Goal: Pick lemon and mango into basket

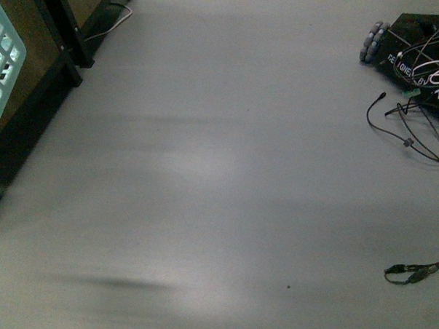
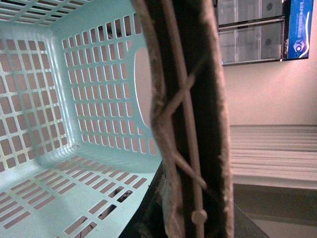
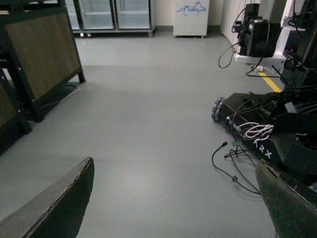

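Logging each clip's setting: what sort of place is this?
Probably a robotics lab or workshop: bare grey floor, a wheeled robot base trailing loose cables, and glass-door cabinets at the back.

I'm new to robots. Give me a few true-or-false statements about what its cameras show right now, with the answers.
1. The right pincer is open, with nothing between its fingers. True.
2. A lemon lies inside the basket. False: the part of the basket in view holds no fruit.
3. Black cables lie on the floor. True.
4. The basket is red. False: it is light teal.
5. The mango lies on the floor in the front view. False: no fruit shows in any view.
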`<state>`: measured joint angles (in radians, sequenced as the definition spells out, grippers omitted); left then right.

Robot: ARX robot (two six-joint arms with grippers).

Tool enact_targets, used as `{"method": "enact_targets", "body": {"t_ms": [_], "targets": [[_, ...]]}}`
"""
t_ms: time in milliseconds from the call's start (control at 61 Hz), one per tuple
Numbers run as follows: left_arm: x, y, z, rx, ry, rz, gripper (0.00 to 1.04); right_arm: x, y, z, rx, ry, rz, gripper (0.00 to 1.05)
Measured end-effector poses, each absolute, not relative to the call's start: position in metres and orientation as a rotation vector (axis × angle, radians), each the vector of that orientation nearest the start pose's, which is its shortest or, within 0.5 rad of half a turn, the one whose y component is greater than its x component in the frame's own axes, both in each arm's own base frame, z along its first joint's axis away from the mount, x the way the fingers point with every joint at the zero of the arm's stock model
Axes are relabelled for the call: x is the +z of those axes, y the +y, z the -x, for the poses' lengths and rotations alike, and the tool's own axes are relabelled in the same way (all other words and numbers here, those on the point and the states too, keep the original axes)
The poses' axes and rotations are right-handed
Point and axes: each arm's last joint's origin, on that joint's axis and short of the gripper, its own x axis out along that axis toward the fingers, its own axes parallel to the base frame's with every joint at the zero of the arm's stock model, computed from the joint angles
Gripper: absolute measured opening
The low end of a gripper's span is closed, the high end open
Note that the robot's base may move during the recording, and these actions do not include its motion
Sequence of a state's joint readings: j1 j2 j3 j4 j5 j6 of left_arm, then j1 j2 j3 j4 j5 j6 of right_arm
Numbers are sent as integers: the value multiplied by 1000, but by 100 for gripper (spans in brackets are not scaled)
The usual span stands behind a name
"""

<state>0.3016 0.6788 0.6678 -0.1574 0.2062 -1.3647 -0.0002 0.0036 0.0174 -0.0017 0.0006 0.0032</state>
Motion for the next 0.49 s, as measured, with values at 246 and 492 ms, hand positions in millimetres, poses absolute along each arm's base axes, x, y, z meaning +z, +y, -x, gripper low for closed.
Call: {"method": "enact_targets", "body": {"t_ms": [246,492], "targets": [[311,40,-150,190,74,1403,6,169,0,-97,0,-12,-3,96],[311,40,-150,191,72,1403,6,169,0,-97,0,-12,-3,96]]}}
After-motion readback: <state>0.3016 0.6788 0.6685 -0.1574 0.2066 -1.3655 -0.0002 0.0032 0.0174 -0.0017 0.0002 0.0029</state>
